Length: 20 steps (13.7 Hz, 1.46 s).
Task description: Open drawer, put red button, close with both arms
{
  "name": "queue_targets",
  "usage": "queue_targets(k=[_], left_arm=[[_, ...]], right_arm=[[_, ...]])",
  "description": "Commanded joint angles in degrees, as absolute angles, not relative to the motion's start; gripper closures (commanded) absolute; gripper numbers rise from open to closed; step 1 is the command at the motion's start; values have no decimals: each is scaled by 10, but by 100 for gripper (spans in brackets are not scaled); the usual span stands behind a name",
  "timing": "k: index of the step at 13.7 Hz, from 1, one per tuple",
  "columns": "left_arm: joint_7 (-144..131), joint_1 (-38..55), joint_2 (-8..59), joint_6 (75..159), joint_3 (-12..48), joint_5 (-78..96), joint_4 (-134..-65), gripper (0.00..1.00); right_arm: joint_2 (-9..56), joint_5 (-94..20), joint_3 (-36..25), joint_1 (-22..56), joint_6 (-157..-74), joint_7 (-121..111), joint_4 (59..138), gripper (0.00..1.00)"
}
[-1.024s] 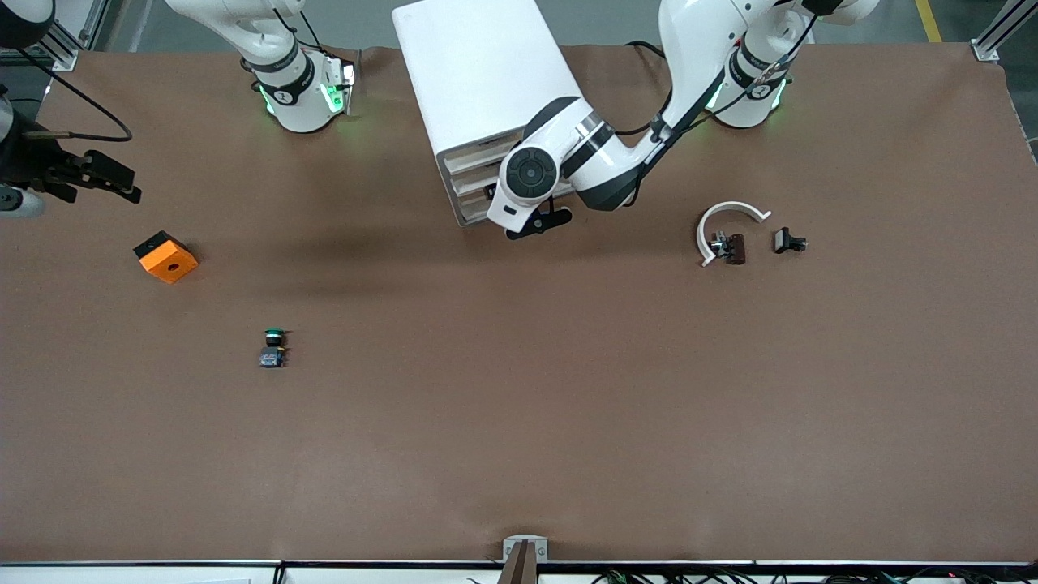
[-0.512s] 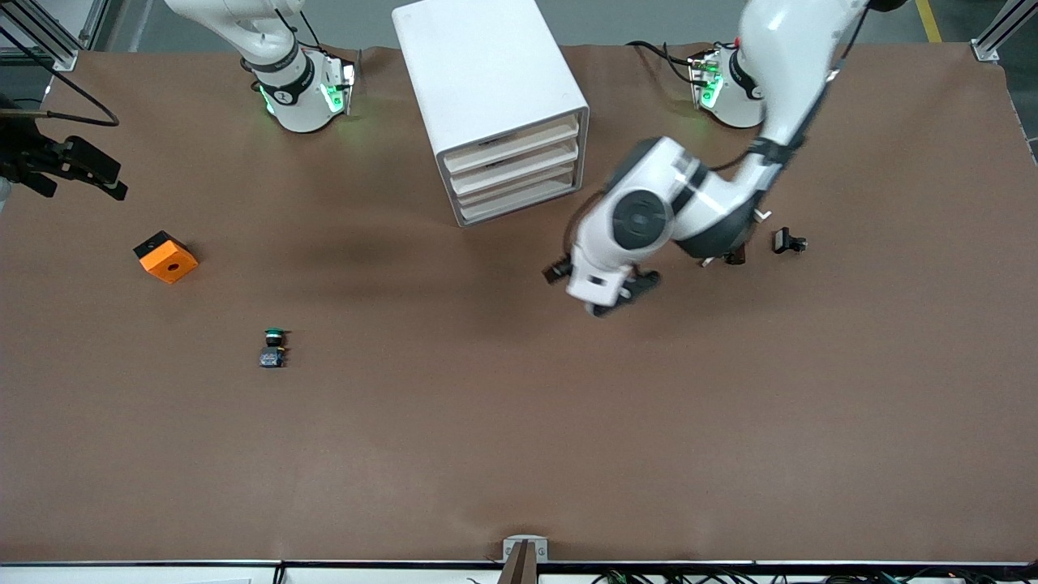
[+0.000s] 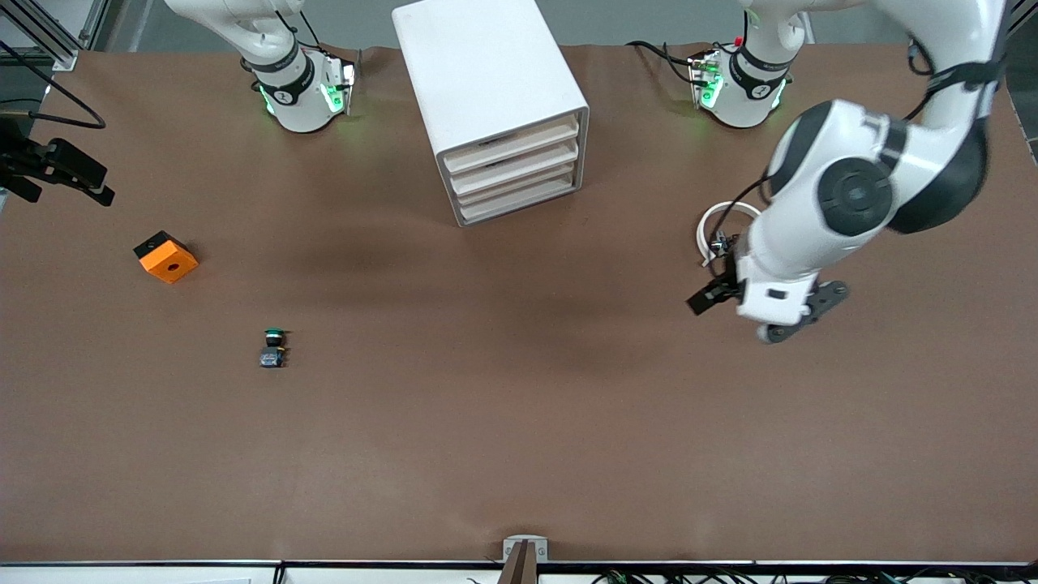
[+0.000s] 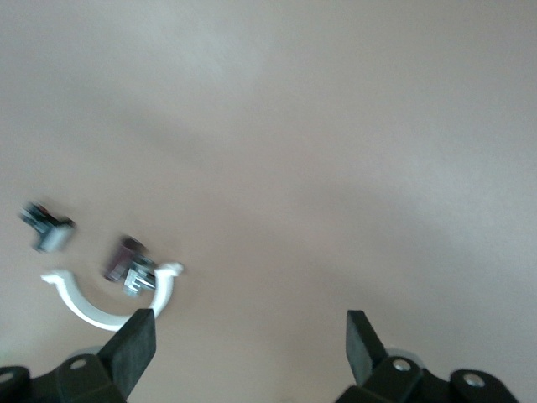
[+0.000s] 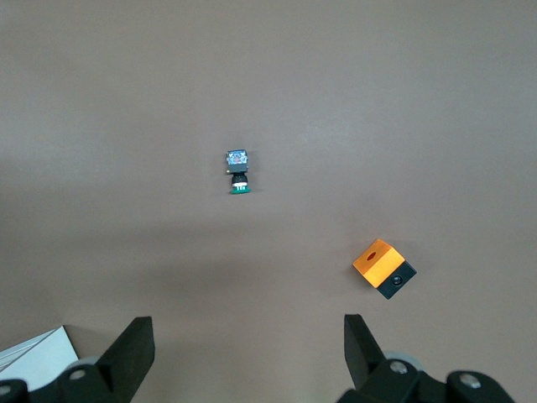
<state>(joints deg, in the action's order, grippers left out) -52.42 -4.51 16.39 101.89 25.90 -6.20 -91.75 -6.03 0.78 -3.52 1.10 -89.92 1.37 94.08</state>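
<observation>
Left gripper fingers apart above table, all 3 drawers closed

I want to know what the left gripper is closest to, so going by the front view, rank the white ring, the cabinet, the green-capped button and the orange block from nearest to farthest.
From the left gripper:
1. White ring, beside the gripper, toward the left arm's end.
2. Cabinet, mid-table, near the arms' bases.
3. Green-capped button, toward the right arm's end.
4. Orange block, closest to the right arm's end.
</observation>
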Motion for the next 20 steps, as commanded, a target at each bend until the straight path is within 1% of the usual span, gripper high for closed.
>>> queue_targets(k=[1,4,7,8,11,12,14,17,19,20], left_arm=[[-427,-99,107,992,265,-71,-933,0],[-311,-148,69,966,265,-70,-933,0],[-206,-176,23,947,262,-60,-933,0],[-175,-170,5,943,242,-58,-937,0],[-150,-72,-32,890,136,-51,-940,0],[-129,-54,-39,880,118,-49,-940,0],[-103,-44,-63,864,105,-39,-947,0],[-99,-33,-98,862,87,-7,-975,0],[-80,-20,-106,856,65,-7,-980,0],[-76,-21,-106,850,65,-7,-977,0]], right_arm=[[-53,7,-35,11,-889,22,921,0],[-53,8,-35,11,-889,21,919,0],[-53,8,-35,12,-889,20,919,0],[-53,8,-35,12,-889,21,919,0],[-52,8,-35,12,-890,21,914,0],[-52,8,-35,12,-890,21,914,0],[-52,8,-35,13,-890,21,914,0],[-52,8,-35,13,-890,21,914,0],[-52,8,-35,13,-890,21,914,0],[-52,8,-35,13,-891,21,914,0]])
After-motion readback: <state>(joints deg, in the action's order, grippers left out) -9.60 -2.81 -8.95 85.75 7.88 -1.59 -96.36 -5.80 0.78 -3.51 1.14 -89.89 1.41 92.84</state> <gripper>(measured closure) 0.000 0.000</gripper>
